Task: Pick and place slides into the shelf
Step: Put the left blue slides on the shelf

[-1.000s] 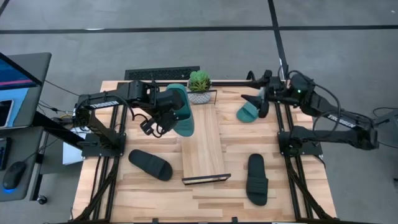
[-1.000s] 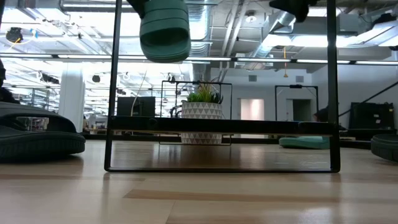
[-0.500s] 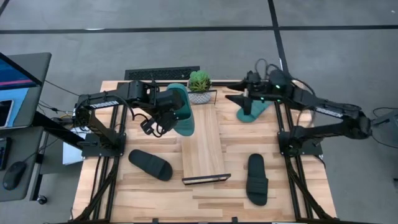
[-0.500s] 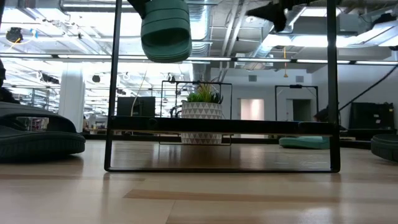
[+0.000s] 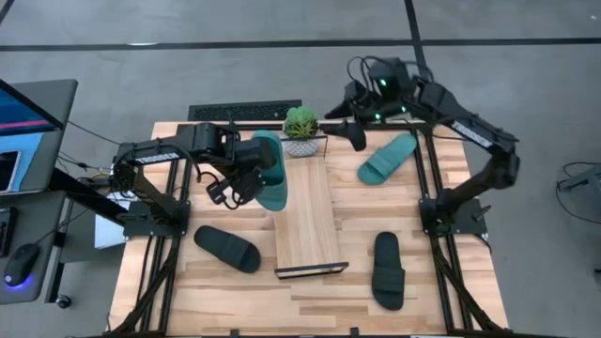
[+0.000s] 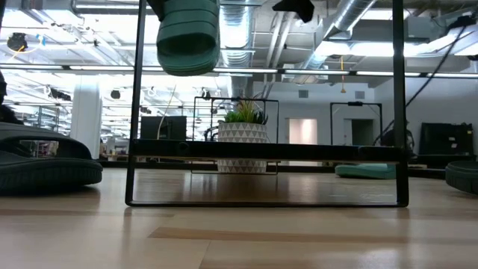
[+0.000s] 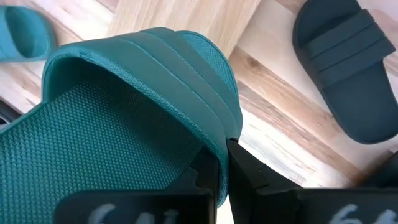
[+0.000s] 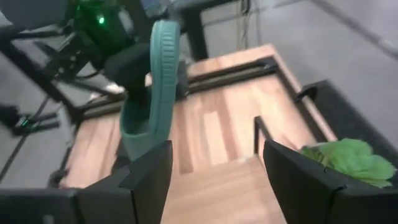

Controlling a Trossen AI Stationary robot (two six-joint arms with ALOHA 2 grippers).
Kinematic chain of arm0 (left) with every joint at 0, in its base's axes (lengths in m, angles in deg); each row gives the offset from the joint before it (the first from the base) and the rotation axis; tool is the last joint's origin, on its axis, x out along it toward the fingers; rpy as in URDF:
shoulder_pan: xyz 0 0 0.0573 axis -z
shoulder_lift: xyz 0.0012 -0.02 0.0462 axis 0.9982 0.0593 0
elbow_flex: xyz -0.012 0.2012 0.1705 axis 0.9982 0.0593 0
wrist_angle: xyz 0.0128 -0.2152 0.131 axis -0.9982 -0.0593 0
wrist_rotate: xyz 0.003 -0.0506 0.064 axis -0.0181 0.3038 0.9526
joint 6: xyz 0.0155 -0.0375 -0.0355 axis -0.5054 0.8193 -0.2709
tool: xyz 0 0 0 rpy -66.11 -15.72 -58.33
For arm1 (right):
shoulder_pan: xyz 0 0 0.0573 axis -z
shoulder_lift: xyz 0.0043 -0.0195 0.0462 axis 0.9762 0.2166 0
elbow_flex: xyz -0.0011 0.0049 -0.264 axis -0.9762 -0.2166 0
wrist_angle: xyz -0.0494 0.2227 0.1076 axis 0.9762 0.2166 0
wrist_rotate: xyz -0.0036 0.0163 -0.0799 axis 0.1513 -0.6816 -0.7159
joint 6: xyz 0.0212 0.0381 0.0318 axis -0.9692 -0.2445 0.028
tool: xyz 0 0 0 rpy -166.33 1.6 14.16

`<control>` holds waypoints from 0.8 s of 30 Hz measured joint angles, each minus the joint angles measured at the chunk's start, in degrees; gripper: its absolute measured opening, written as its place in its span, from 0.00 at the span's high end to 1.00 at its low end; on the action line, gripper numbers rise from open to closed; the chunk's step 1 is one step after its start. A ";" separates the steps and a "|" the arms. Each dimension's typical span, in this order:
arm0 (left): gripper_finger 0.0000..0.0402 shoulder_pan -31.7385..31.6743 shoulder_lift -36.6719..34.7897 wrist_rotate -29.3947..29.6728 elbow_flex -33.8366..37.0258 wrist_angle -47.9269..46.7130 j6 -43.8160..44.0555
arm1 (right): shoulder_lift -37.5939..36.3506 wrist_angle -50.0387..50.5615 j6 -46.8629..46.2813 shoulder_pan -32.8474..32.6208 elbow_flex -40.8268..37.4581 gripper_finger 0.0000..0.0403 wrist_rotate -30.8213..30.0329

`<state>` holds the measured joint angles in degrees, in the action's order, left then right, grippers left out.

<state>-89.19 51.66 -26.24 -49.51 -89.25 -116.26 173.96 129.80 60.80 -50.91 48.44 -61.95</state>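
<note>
We have 1 teal slide (image 5: 269, 169) pinched by its sidewall in our left hand (image 7: 222, 165), lifted beside the shelf (image 5: 305, 218); it looks light, rubbery and bendy, so the strap edge grips best. Our right hand (image 8: 214, 168) hangs parted, empty.

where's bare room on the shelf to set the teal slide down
The whole shelf plank is bare, from the potted plant down to its near wire end. The left gripper holds the teal slide over its left edge; black slides flank it on the tabletop.
</note>
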 joint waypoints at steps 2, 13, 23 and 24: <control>1.00 0.20 0.00 -0.04 0.00 0.00 -0.51 | 3.90 6.33 2.36 0.39 6.51 0.43 2.87; 1.00 0.43 1.04 0.08 0.02 0.55 -2.40 | 17.64 19.36 14.17 -4.49 27.98 0.49 8.24; 1.00 1.20 1.07 0.64 0.02 1.95 -3.06 | 24.11 17.43 14.61 -7.91 34.00 0.47 2.67; 1.00 1.25 1.07 0.63 0.02 1.99 -3.06 | 24.71 17.02 14.31 -8.14 34.44 0.47 2.59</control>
<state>-87.94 52.73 -25.60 -49.48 -87.25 -119.32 198.67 146.82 75.11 -59.05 82.87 -59.36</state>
